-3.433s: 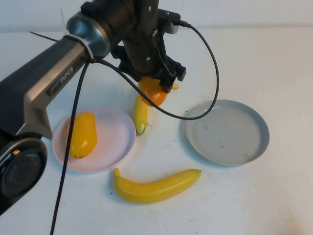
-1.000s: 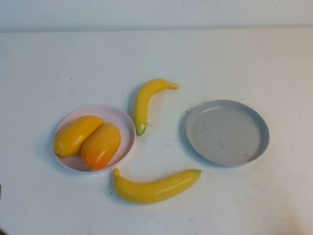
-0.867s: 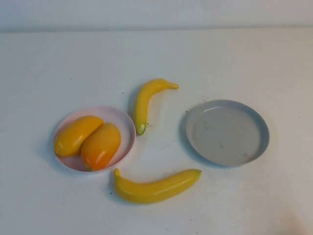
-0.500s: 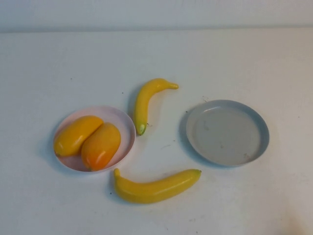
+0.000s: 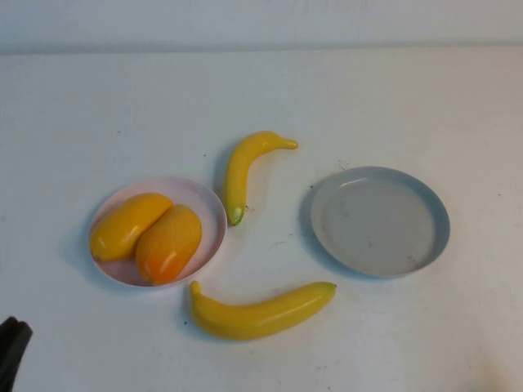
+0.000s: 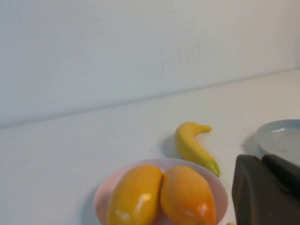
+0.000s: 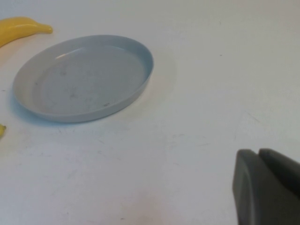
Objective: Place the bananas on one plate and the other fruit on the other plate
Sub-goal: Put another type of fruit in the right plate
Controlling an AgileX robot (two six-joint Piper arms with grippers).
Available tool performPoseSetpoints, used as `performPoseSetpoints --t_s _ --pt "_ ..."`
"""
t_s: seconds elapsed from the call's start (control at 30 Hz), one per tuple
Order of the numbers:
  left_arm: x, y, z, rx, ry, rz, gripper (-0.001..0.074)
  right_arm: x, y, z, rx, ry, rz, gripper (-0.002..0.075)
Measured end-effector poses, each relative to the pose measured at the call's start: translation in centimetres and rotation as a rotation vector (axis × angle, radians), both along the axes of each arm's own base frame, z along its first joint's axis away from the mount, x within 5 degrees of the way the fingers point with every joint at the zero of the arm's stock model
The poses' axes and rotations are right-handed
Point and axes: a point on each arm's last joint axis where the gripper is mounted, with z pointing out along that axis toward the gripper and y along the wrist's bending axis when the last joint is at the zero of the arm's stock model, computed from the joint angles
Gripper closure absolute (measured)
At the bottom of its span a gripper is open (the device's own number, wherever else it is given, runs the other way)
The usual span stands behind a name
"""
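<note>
Plates first: the grey-blue plate sits on the white table toward the robot's right, and nothing lies in it. In the right wrist view it shows whole, with small dark specks on its floor. The pale pink plate sits well apart from it toward the robot's left, and much of its floor is hidden under its load. In the left wrist view its near edge is cut off by the frame.

Both bananas lie on the bare table between the two plates. The thicker banana lies on the near side, its stem end just beside the pink plate's rim. The thinner banana lies on the far side, its green tip close to that rim; whether it touches is hard to say. In the right wrist view only an end of each banana shows at the frame's edge.

The two mango-like fruits lie side by side in the pink plate, touching: the yellower fruit on the outer side, the redder fruit nearer the bananas.

The left gripper shows only as a dark sliver at the near left corner of the high view, and as a dark block in its wrist view; I cannot tell how its fingers stand. The right gripper appears only in its own wrist view, over bare table near the grey-blue plate, and there too I cannot tell.
</note>
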Motion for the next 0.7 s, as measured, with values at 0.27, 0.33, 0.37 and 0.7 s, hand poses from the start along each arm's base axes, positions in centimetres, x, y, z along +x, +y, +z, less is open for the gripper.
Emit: performPoseSetpoints --t_s 0.27,0.33,0.37,0.7 --pt "0.5 1.0 -0.5 -0.035 -0.098 0.210 0.0738 0.0 0.0 0.0 0.000 0.000 0.000 0.0741" --pt "0.5 1.1 -0.4 -0.032 -0.102 0.232 0.0738 0.0 0.0 0.0 0.000 0.000 0.000 0.0741" --pt "0.5 1.1 -0.4 -0.034 -0.101 0.240 0.0738 0.0 0.0 0.0 0.000 0.000 0.000 0.0741" --pt "0.7 1.6 -1.9 0.003 0.062 0.321 0.0738 0.0 0.0 0.0 0.000 0.000 0.000 0.0741"
